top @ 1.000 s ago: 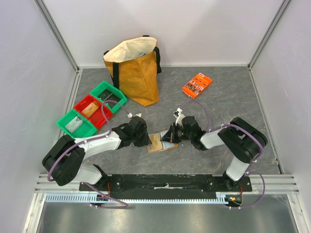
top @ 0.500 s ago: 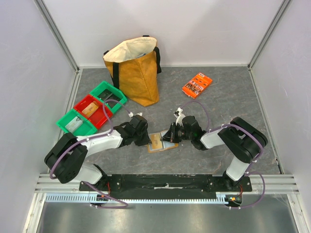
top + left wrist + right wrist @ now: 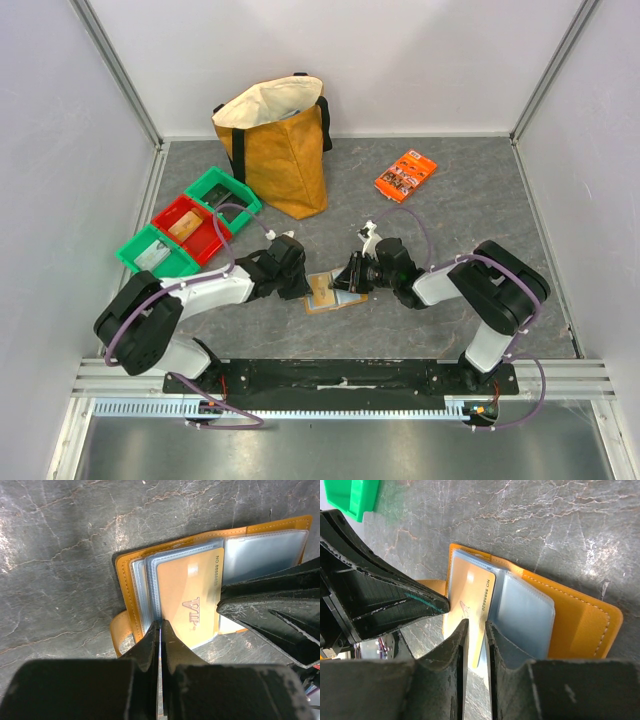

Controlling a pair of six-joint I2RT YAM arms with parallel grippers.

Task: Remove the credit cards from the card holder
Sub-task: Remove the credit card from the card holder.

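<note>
Below us, the grey stone-patterned table (image 3: pixel 480 230) carries everything. At its far side stands a mustard-yellow tote bag (image 3: pixel 285 160), upright, mouth open, with black handles. Left of it we see three small bins in a slanted row: a green one (image 3: pixel 225 193), a red one (image 3: pixel 185 228) and another green one (image 3: pixel 155 255), touching side by side. An orange printed packet (image 3: pixel 405 175) lies flat to the right of the bag, well apart from the rest.

Both arms reach inward and meet over the card holder (image 3: pixel 125 575), which lies open and flat on the table near the front edge, between the two grippers. Its tan cover faces down, its pale blue-grey plastic sleeves (image 3: pixel 260 555) fan upward, and a tan strap (image 3: pixel 120 630) curls out at one side.

A gold-tan card (image 3: pixel 187 600) marked VIP sits inside the top sleeve. The left gripper (image 3: pixel 160 627) has its fingers pressed together at the edge of the sleeve beside that card; we cannot tell whether a leaf is pinched between them. The right gripper (image 3: pixel 476 627) has its jaws slightly parted, with the card's edge lying in the narrow gap.
</note>
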